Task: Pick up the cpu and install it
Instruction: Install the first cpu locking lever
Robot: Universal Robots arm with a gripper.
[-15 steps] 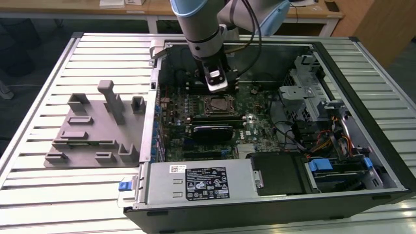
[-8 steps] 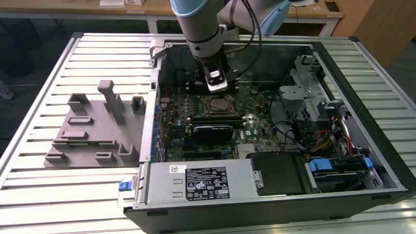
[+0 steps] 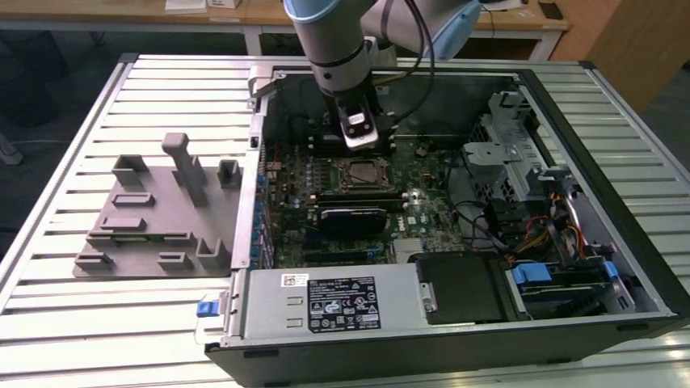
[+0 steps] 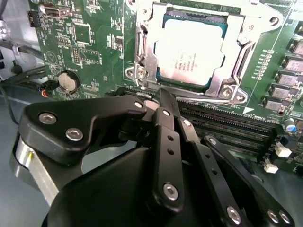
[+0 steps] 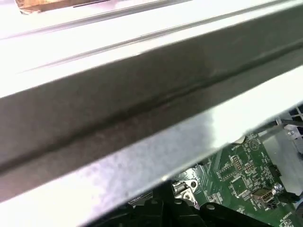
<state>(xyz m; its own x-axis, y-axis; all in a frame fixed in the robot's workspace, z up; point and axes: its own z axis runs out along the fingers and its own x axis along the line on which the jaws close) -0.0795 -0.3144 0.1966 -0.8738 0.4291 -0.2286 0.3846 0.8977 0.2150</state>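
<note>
Lab: open computer case on slatted metal bench.

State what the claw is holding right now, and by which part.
Nothing. The claw is closed and empty; the cpu already lies in its socket on the motherboard.

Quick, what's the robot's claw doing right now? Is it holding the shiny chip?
Gripper: shut, holding nothing. The cpu sits in the socket frame on the motherboard, apart from the fingertips.
</note>
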